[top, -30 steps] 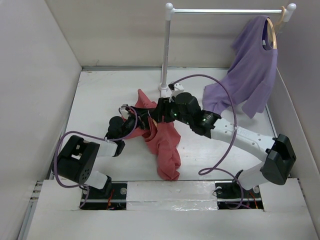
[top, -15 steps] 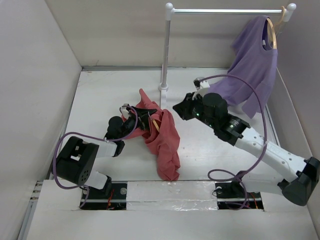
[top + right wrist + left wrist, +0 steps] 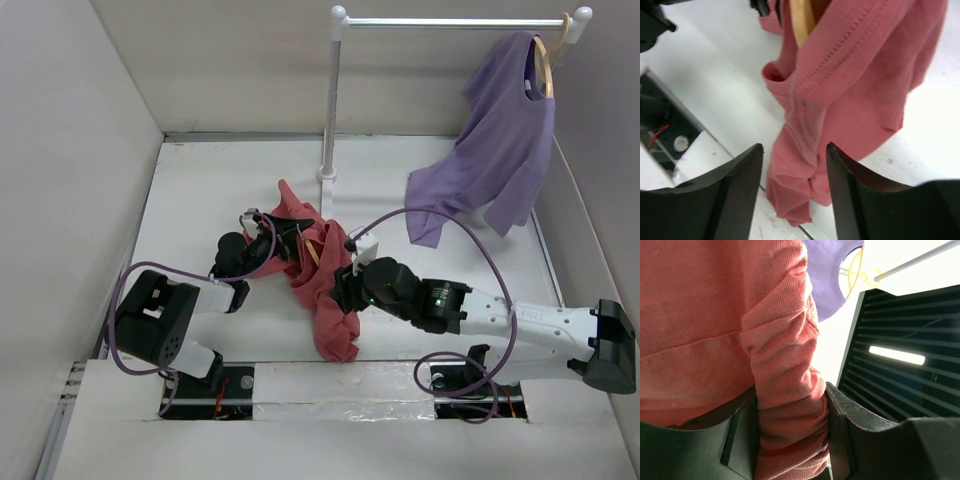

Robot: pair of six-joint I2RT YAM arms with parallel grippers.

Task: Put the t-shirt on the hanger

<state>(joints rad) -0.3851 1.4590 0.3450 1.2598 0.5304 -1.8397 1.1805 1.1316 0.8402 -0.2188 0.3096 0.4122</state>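
Note:
The coral-red t-shirt (image 3: 330, 285) lies bunched on the white table, running from the rail post toward the front edge. A sliver of the orange-tan hanger (image 3: 313, 251) shows inside its upper folds, and also at the top of the right wrist view (image 3: 801, 20). My left gripper (image 3: 290, 238) is shut on a fold of the t-shirt (image 3: 785, 415), which fills the gap between its jaws (image 3: 790, 390). My right gripper (image 3: 345, 290) is open and empty (image 3: 795, 155), held just above the t-shirt's lower part (image 3: 850, 95). The hanger's hook is hidden.
A white clothes rail stands on a post (image 3: 330, 100) at the back middle. A purple t-shirt (image 3: 500, 150) hangs from it on a paler wooden hanger (image 3: 545, 62) at the back right. White walls close in the table on the left, back and right.
My right arm has left the top of the t-shirt, swung out to the right, then come down and forward to the t-shirt's lower part. The left gripper has kept its hold.

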